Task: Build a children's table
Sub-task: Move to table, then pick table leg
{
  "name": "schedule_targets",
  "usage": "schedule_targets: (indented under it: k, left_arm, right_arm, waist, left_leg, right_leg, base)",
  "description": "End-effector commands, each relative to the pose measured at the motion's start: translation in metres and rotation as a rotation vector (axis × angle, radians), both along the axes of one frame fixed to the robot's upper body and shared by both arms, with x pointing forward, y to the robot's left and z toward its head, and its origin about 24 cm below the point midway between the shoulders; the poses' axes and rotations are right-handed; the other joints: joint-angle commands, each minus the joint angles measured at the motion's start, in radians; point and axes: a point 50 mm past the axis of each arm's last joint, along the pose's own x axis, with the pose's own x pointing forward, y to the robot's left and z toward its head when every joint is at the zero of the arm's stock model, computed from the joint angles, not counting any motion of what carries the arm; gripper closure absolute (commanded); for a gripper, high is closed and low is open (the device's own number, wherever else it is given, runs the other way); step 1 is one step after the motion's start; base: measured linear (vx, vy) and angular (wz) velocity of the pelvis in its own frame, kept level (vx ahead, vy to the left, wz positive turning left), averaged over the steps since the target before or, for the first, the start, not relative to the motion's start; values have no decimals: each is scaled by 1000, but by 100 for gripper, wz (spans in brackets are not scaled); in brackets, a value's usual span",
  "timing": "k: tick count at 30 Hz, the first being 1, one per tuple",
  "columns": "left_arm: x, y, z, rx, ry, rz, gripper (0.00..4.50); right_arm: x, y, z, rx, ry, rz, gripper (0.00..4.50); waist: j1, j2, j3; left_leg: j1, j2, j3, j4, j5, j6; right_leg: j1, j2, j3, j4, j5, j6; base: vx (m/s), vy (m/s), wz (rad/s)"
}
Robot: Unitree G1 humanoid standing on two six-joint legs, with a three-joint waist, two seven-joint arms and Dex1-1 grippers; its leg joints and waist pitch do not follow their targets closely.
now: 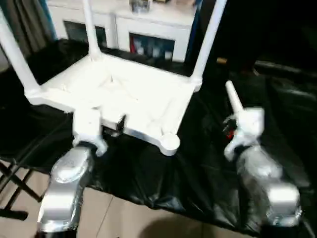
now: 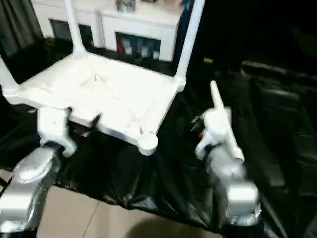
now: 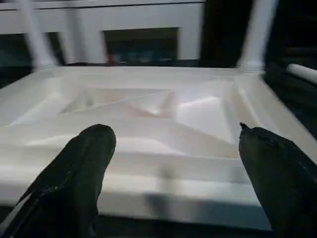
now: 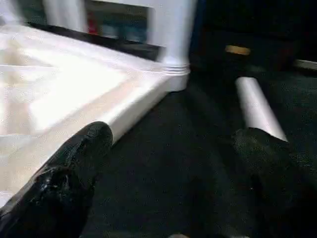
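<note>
The tabletop (image 1: 119,99) lies underside up on the black-covered counter (image 1: 198,178), three legs (image 1: 208,39) standing in corner sockets. A loose leg (image 4: 257,106) lies beside it. Left end effector (image 3: 173,173) and right end effector (image 4: 168,168): fingers apart, holding nothing.

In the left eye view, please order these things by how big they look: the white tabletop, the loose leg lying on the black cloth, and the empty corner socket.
1. tabletop, by far the largest.
2. loose leg, though the right arm hides part of it.
3. corner socket, smallest.
</note>
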Motion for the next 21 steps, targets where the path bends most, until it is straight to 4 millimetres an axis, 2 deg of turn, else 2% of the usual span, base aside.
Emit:
schedule_targets:
  k: [1, 2, 4, 5, 6, 7, 8, 10, 11, 12, 13, 14, 15, 17, 18, 19, 21]
  left_arm:
    - [4, -5, 0, 0, 9, -41, 0]
    - [8, -8, 1, 9, 5, -59, 0]
    - [13, -13, 3, 16, 5, -90, 0]
    - [15, -17, 4, 22, 16, -126, 0]
    - [17, -20, 4, 26, 29, -160, 0]
    - [17, -24, 4, 27, 45, -200, 0]
    - [16, -29, 4, 24, 60, -257, 0]
    - [11, -37, 7, 15, 83, -366, 0]
    - [5, -45, 11, 14, 93, -489, 0]
    - [3, -47, 11, 16, 100, -521, 0]
    - [-3, -52, 14, 31, 122, -613, 0]
    - [-6, -53, 15, 46, 137, -665, 0]
    - [-9, -55, 16, 56, 155, -709, 0]
    - [-12, -56, 18, 69, 175, -755, 0]
    - [-13, -56, 19, 75, 184, -776, 0]
    - [-13, -57, 19, 78, 186, -784, 0]
    - [-13, -56, 20, 90, 193, -798, 0]
  right_arm:
    - [5, -16, 2, -24, 28, -72, 0]
    - [13, -21, 4, -30, 45, -77, 0]
    - [24, -29, 5, -61, 92, -84, 0]
    - [33, -35, 3, -99, 147, -81, 0]
    - [39, -39, 2, -129, 191, -84, 0]
    - [45, -44, 1, -159, 227, -91, 0]
    - [51, -49, 0, -170, 258, -97, 0]
    - [58, -56, -2, -178, 308, -110, 0]
    - [64, -61, -1, -188, 339, -112, 0]
    - [66, -62, -2, -188, 355, -108, 0]
    - [70, -66, -2, -177, 389, -108, 0]
    - [71, -68, -3, -169, 415, -112, 0]
    - [73, -69, -5, -147, 445, -103, 0]
    - [74, -70, -8, -106, 487, -90, 0]
    - [74, -70, -10, -93, 517, -78, 0]
    - [74, -71, -11, -89, 528, -75, 0]
    - [74, -73, -16, -105, 587, -63, 0]
  waist:
    - [-4, 16, -66]
    - [-7, 15, -52]
    - [-8, 11, -45]
    - [-10, 10, -42]
    - [-8, 5, -39]
    - [-8, 3, -41]
    - [-7, 3, -41]
    - [-2, -5, -42]
    - [0, -4, -44]
    - [4, -8, -52]
    - [7, -11, -53]
    - [6, -10, -53]
    - [6, -9, -50]
    - [5, -7, -48]
    - [5, -5, -47]
    - [2, -10, -49]
    - [1, -9, -48]
  left_leg:
    - [4, 44, -14, -70, 526, 60]
    - [-4, 57, -9, -88, 283, 48]
    - [-2, 70, -6, -99, 82, 34]
    - [-2, 72, -6, -102, 44, 28]
    - [0, 75, 7, -104, -33, 19]
    - [1, 76, 11, -103, -36, 19]
    - [-1, 76, 18, -103, -41, 15]
    - [-9, 77, 28, -102, -44, 14]
    - [-9, 77, 29, -101, -35, 13]
    - [-12, 77, 33, -101, -3, 26]
    - [-12, 80, 41, -100, 20, 34]
    - [-16, 80, 44, -101, 27, 45]
    - [-17, 81, 48, -100, 15, 49]
    - [-17, 85, 50, -101, 3, 48]
    - [-17, 89, 51, -103, -15, 35]
    - [-17, 89, 51, -103, -16, 33]
    - [-15, 91, 53, -103, -21, 25]
  right_leg:
    - [58, -37, 30, -17, 315, -215]
    - [61, -49, 34, -33, 119, -228]
    - [62, -60, 37, -46, -37, -237]
    - [61, -60, 37, -47, -73, -240]
    - [56, -64, 40, -58, -151, -241]
    - [54, -65, 39, -56, -162, -246]
    - [51, -65, 38, -55, -188, -249]
    - [50, -64, 40, -59, -208, -238]
    - [50, -65, 40, -56, -202, -239]
    - [50, -65, 38, -47, -170, -248]
    - [46, -63, 37, -43, -133, -257]
    - [45, -61, 35, -40, -116, -269]
    - [43, -59, 34, -42, -120, -275]
    - [42, -58, 32, -43, -136, -277]
    - [41, -57, 30, -46, -163, -272]
    - [41, -56, 29, -44, -164, -273]
    - [39, -56, 28, -44, -174, -273]
  base:
    - [0, 0, 0]
    - [0, 0, 0]
    - [-72, -38, 2]
    - [-81, -44, 3]
    - [-69, -52, 7]
    - [-55, -57, 7]
    - [-55, -57, 7]
    - [-39, -53, 4]
    - [-32, -52, 4]
    - [0, 0, 0]
    - [0, 0, 0]
    - [0, 0, 0]
    - [0, 0, 0]
    - [0, 0, 0]
    - [0, 0, 0]
    - [0, 0, 0]
    - [0, 0, 0]
